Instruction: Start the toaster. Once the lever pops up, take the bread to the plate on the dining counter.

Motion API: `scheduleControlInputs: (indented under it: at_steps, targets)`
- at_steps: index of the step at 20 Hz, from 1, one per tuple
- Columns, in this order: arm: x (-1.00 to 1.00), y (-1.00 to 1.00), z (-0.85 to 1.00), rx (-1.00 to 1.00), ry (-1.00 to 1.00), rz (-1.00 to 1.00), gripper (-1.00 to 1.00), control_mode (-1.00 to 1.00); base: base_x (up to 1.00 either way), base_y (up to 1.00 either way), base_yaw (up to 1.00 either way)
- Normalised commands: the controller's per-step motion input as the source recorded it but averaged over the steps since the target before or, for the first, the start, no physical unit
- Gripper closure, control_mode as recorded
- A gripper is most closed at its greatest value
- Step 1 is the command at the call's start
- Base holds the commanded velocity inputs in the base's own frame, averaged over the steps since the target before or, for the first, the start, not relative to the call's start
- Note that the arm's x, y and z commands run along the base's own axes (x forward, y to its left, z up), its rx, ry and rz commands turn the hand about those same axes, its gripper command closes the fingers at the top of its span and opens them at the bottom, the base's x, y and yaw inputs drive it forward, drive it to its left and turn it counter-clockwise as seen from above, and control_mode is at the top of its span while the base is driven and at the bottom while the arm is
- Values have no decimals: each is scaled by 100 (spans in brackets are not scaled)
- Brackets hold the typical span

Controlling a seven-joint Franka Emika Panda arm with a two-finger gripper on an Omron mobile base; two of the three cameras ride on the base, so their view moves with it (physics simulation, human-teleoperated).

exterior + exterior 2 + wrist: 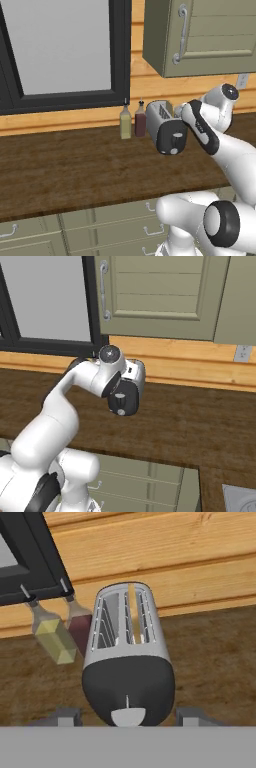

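Observation:
The toaster [128,657], silver with a dark grey front, stands on the wood counter [75,170] against the wall; it shows as the toaster [167,127] and, half behind my arm, the toaster [125,398]. A thin tan edge of the bread [131,607] sits down in one of its two slots. The lever [128,716] is low on the dark front. My gripper [128,718] hovers just in front of that end, open, its fingertips [65,717] spread wider than the toaster and touching nothing. The plate and the dining counter are out of view.
Two condiment bottles stand left of the toaster at the wall, one yellowish [125,122] and one dark red [140,122]. A black-framed window [60,50] and a wall cabinet [210,35] hang above. An outlet [242,353] is on the wall to the right.

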Motion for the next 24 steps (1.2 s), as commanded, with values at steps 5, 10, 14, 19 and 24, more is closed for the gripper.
scheduleControlInputs:
  at_steps: [5,10,14,19,24]
  targets:
    - [23,0,9,-1,0,1,-100,-100,0,0,0]
    - [39,1,0,-5,0,0,-100,-100,0,0,0]
    - [36,0,0,-4,0,0,-100,-100,0,0,0]
    - [11,0,0,-3,0,0,-100,-100,0,0,0]
    - [16,0,0,-3,0,0,-100,-100,0,0,0]
